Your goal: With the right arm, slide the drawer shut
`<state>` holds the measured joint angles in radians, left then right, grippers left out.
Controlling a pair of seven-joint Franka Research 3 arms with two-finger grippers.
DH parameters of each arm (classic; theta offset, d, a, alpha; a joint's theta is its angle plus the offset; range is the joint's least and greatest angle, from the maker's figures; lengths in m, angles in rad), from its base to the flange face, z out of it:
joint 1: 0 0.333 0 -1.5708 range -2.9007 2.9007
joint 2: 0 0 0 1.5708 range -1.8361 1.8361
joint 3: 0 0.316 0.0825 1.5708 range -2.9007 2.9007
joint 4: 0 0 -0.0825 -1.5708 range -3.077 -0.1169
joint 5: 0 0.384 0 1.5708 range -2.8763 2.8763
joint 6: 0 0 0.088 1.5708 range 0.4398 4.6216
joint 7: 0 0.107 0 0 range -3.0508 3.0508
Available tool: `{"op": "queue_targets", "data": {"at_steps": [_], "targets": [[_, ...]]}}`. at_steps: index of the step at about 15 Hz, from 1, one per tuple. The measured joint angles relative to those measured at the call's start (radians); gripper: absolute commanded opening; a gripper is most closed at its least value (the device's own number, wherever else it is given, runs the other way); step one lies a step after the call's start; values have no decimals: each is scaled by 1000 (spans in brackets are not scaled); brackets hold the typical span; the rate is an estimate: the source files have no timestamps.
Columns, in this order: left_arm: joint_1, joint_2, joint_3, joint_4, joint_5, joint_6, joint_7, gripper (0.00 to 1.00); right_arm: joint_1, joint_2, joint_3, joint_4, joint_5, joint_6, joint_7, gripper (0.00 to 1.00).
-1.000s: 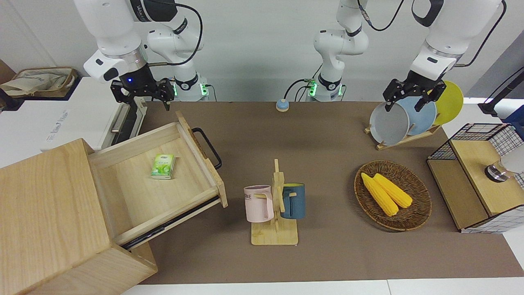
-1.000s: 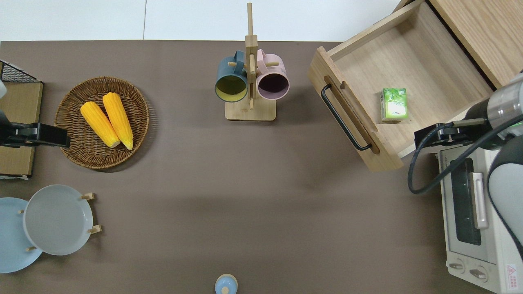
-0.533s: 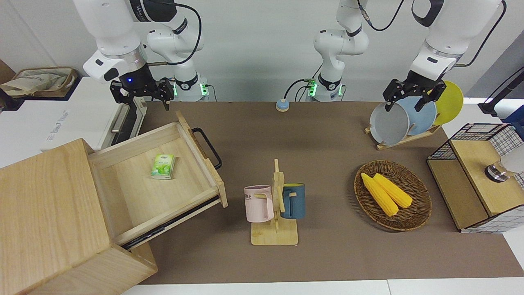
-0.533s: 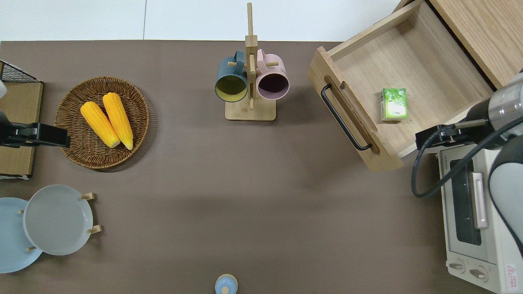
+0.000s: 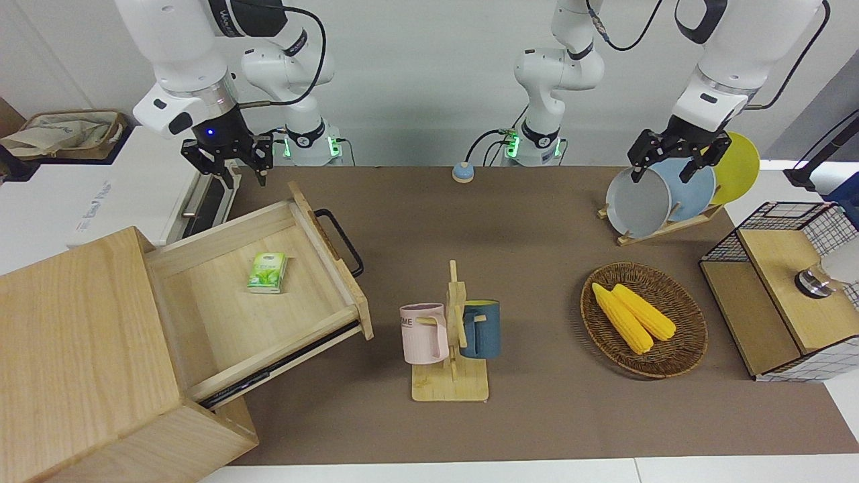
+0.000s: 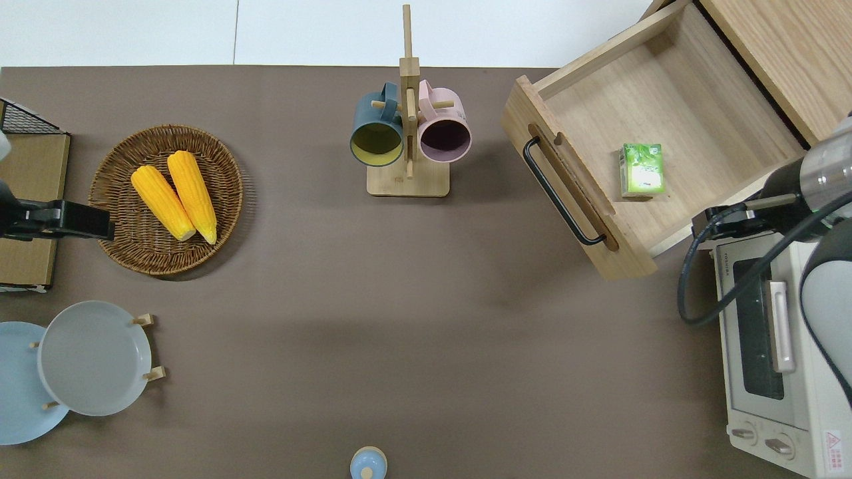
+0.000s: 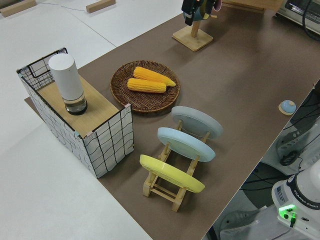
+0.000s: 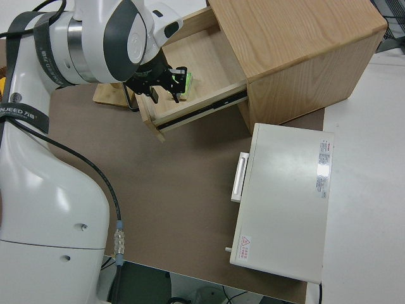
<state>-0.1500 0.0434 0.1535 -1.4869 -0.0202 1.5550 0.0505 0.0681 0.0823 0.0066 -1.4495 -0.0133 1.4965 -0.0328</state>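
Jaws (right arm (image 5: pixel 228 144)) near drawer (image 5: pixel 268 295)

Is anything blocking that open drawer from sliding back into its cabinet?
Nothing visible blocks it. The drawer holds only a small green packet lying flat inside, below its walls. The right gripper is clear of the drawer.

From the front we face both robots across the table (image 5: pixel 537 221), its whole top in frame. Overhead we look straight down on the same surface, and both views share the mug rack (image 5: pixel 451 335) (image 6: pixel 407 126). The left side camera looks diagonally along from the plate rack (image 7: pixel 175 165) corner. The right side camera looks down over the oven (image 8: pixel 285 202) corner.
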Motion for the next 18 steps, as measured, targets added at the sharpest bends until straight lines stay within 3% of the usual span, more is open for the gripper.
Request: {"op": "queue_targets", "data": {"at_steps": [1,8,13,16,18], "targets": [[0,0,0,0,0,0,0,995,0,0,1,1,0,0,0,1],[0,0,0,0,0,0,0,995,3,2,2,17,0,-20,0,0],[0,0,0,0,0,0,0,998,4,2,10,46,0,-79,13,0],[0,0,0,0,0,0,0,995,29,-4,34,98,1,-130,123,0],[0,0,0,0,0,0,0,995,86,-5,41,113,2,-134,260,0]]}}
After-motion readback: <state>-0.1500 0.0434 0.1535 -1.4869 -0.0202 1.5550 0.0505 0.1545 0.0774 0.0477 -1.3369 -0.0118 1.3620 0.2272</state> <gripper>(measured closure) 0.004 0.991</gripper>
